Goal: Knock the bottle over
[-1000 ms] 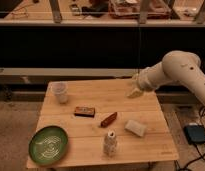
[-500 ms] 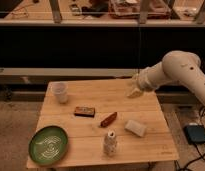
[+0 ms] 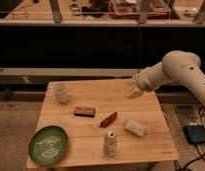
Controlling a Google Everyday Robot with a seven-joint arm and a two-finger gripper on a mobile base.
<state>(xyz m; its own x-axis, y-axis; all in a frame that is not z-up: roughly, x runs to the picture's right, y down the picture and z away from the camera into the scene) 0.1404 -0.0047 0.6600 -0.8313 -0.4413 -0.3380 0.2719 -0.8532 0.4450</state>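
A wooden worktop (image 3: 98, 94) carries everything, and the clock directions below are read from its middle.

- At 8 o'clock, near the front left corner, lies a round green plate (image 3: 48, 145) with a pale swirl pattern.
- At 10 o'clock, towards the back left corner, a clear cup (image 3: 60, 92) stands upright, well apart from the plate.
- Just left of the middle, at about 10 o'clock, a small brown box (image 3: 84, 111) lies flat.
- Close to the middle lies a reddish-brown oblong thing (image 3: 108, 119), set at a slant; what it is cannot be told.
- At 6 o'clock, near the front edge, the bottle (image 3: 110, 143) stands upright. It is whitish with a narrow neck and a patterned body. It touches nothing else, and the oblong thing sits at its 12 o'clock.
- At 3 o'clock a pale flat block (image 3: 135, 127) lies slightly turned, near the bottle at its 1 o'clock.
- At 1 o'clock the end effector (image 3: 134, 91) is over the back right part of the worktop, pointing down and to the left. It is partly open. It grips nothing, and the bottle is well apart from it, at its 7 o'clock.

The pale arm (image 3: 182, 74) reaches in from the right edge.
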